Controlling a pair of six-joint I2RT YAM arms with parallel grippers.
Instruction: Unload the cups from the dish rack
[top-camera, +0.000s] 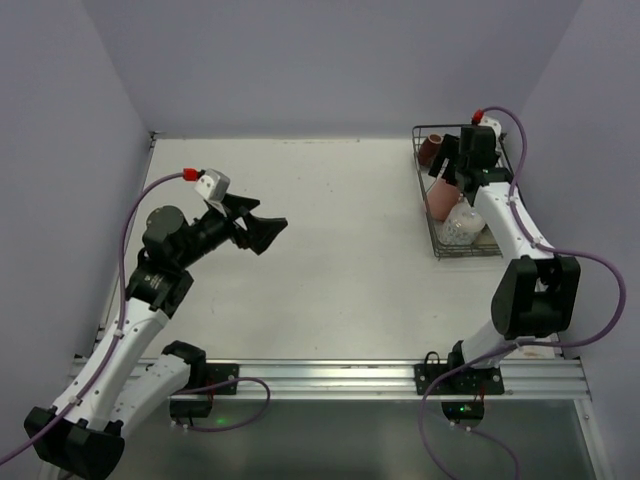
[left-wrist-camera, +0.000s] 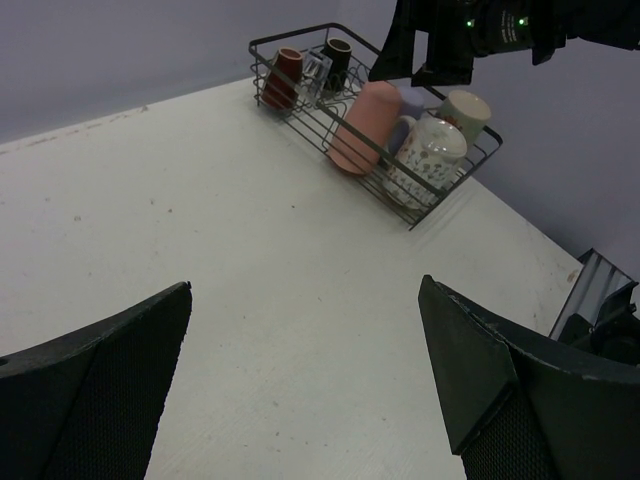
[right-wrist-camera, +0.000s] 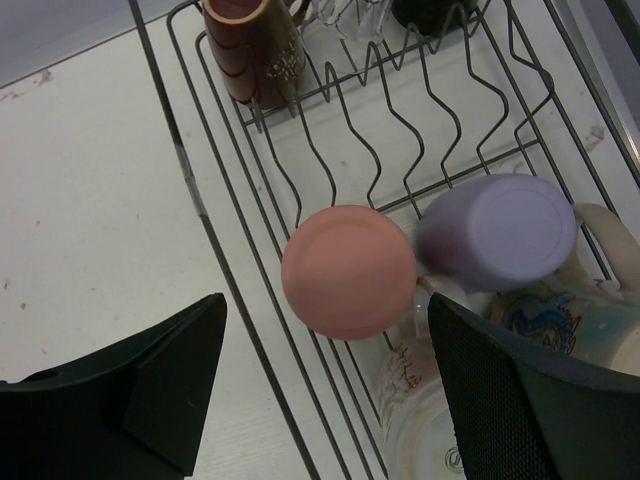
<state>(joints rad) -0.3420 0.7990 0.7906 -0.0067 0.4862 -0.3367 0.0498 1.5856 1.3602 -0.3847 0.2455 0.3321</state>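
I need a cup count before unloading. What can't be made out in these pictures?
Top view: the right arm covers the middle of the rack, so whatever sits under it is hidden.
Right wrist view: the glass and the black mug are cut off by the top edge.
Right wrist view: the white mug is blurred and cut off by the bottom edge.

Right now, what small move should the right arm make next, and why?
Probably lower the right gripper straight down around the salmon tumbler: its jaws are open, and the wrist view shows the tumbler's upturned base between them, not yet gripped.
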